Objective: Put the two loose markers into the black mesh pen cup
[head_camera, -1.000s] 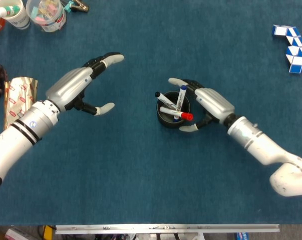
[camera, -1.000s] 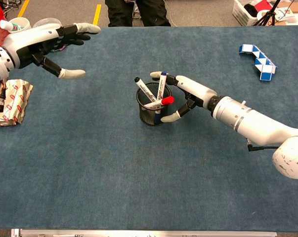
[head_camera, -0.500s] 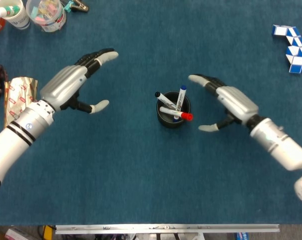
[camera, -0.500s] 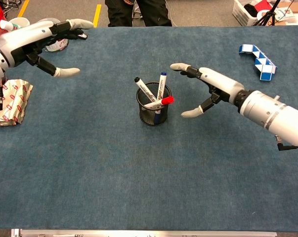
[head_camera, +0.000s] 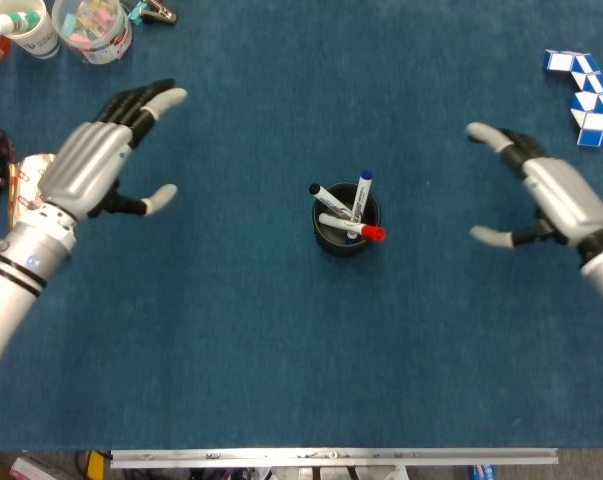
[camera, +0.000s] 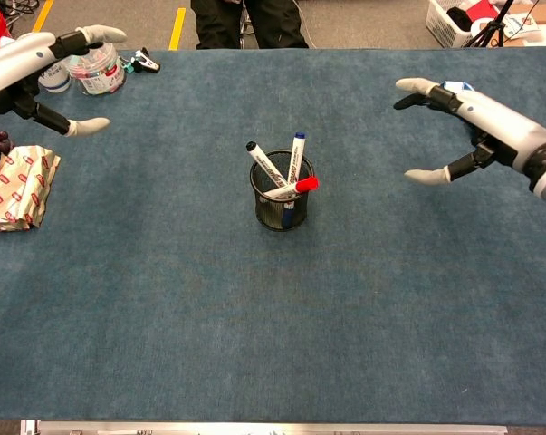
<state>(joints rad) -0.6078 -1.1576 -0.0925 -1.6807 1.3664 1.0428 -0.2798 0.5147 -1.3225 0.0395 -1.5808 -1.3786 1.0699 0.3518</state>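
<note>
In the head view the black mesh pen cup [head_camera: 346,220] stands mid-desk with three markers [head_camera: 353,208] leaning in it, none loose on the cloth, so the job looks finished; that would explain why the left hand [head_camera: 91,165] at ten o'clock and the right hand [head_camera: 551,195] at three o'clock hang empty, fingers spread, well apart from it. In the chest view the cup [camera: 282,195] sits alone between the left hand [camera: 37,72] and right hand [camera: 476,127]. A second ago the right hand cupped the rim; both have since drawn outward.
</note>
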